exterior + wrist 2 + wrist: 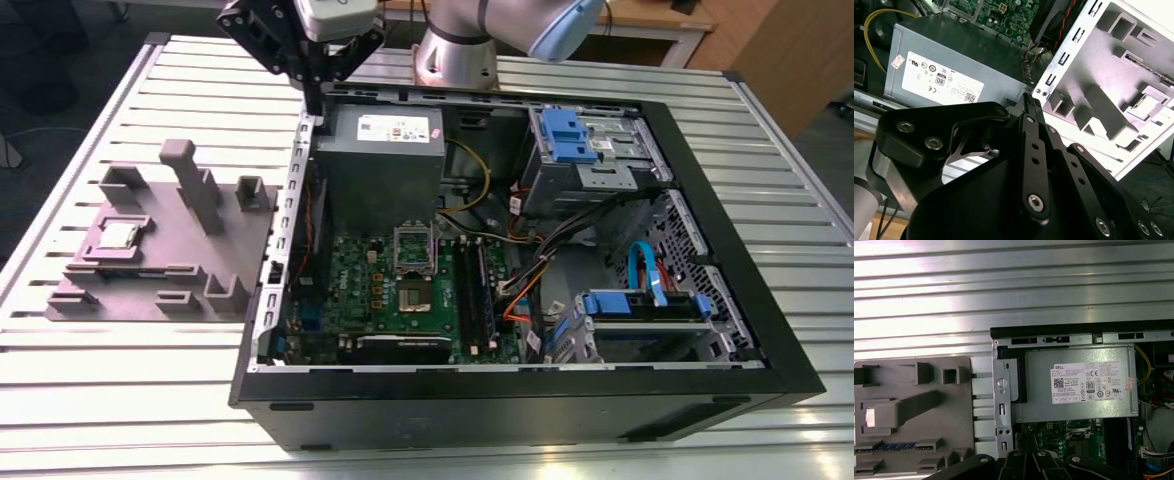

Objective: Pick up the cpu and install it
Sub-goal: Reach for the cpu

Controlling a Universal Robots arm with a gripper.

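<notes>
The cpu (118, 235), a small silvery square chip, lies in a recess of the grey stepped fixture (174, 270) on the exterior view's left, outside the computer case. It shows as a bright square (870, 417) in the first wrist view. My gripper (314, 103) hangs above the case's back left corner, well away from the cpu. Its black fingers (1030, 102) are pressed together with nothing between them. On the green motherboard (360, 290) inside the case sits the metal-framed socket (414, 243).
The open black computer case (721, 290) lies on a slatted metal table (134, 380). A grey power supply box with a white label (380, 150) sits under the gripper. One tall post rises from the fixture. Blue drive bays and cables fill the case's right side.
</notes>
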